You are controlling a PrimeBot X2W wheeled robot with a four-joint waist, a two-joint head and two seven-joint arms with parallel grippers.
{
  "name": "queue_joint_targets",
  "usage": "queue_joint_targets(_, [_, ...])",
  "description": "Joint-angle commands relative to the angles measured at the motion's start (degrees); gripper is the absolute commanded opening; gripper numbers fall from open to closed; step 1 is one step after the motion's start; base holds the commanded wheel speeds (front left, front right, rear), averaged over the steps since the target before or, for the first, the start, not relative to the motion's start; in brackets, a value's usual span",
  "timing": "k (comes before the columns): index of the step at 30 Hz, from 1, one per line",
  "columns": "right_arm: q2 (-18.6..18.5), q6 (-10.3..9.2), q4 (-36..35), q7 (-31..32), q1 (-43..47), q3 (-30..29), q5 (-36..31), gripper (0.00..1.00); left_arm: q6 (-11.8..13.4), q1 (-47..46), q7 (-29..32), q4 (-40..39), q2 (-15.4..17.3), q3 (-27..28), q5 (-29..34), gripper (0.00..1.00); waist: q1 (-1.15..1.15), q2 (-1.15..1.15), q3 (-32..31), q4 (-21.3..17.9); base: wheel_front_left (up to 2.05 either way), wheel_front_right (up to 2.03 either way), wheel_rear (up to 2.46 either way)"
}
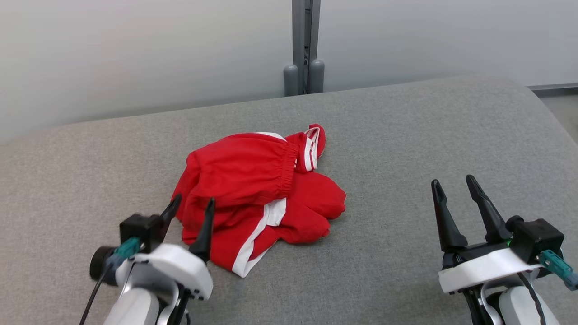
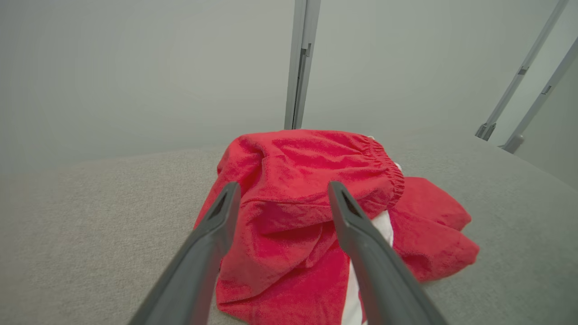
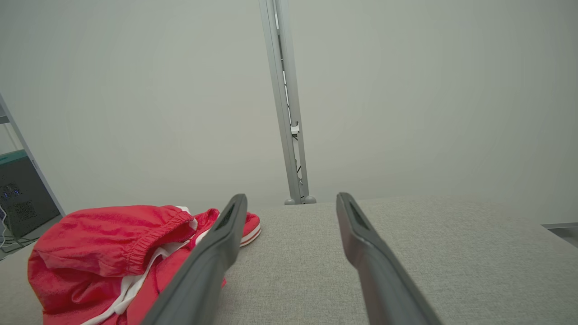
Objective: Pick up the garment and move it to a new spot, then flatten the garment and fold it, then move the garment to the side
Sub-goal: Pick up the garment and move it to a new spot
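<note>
Red garment (image 1: 257,189) lies crumpled mid grey surface (image 1: 406,135), not lifted yet. L gripper (image 1: 193,199) has jaws spread wide and empty, tips at the heap's near-left edge; can't tell if touching. R gripper (image 1: 453,180) is also wide and empty, well apart to the right. Cloth looks soft, light, floppy, prob not slippery; I'd pinch a thick fold nr the elastic waistband (image 2: 388,167), not the loose white-trimmed hem. L wrist view puts that fold straight ahead between my fingers; head view gives the whole outline; R wrist view adds a dark box (image 3: 20,194) off to the side.
</note>
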Motion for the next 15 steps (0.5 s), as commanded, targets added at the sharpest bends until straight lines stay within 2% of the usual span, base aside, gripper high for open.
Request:
queue_joint_targets(1, [-0.03, 0.11, -0.21, -0.28, -0.73, -0.14, 0.09, 1.0, -0.51, -2.7, 1.97, 0.26, 0.43, -0.92, 0.45, 1.0, 0.0, 0.0, 0.49, -0.36, 0.0, 0.0, 0.0])
queue_joint_targets(4, [0.16, 0.11, -0.23, -0.28, -1.19, 0.04, 0.31, 1.0, -1.35, -6.55, 6.1, 0.91, 0.18, -3.1, 1.47, 1.0, 0.0, 0.0, 1.24, -0.97, 0.0, 0.0, 0.0])
queue_joint_targets(10, [0.67, 0.11, -0.11, -0.28, -2.37, 0.81, 0.86, 1.0, -2.14, -13.8, 13.51, 4.3, -2.34, -8.23, 3.4, 1.0, 0.0, 0.0, 3.12, -3.12, 0.0, 0.0, 0.0])
queue_joint_targets(15, [1.08, 0.11, -0.39, -0.28, -3.56, 1.29, 1.02, 1.0, -0.37, -20.08, 18.93, 10.06, -4.05, -11.39, 5.29, 1.0, 0.0, 0.0, 5.13, -5.36, 0.0, 0.0, 0.0])
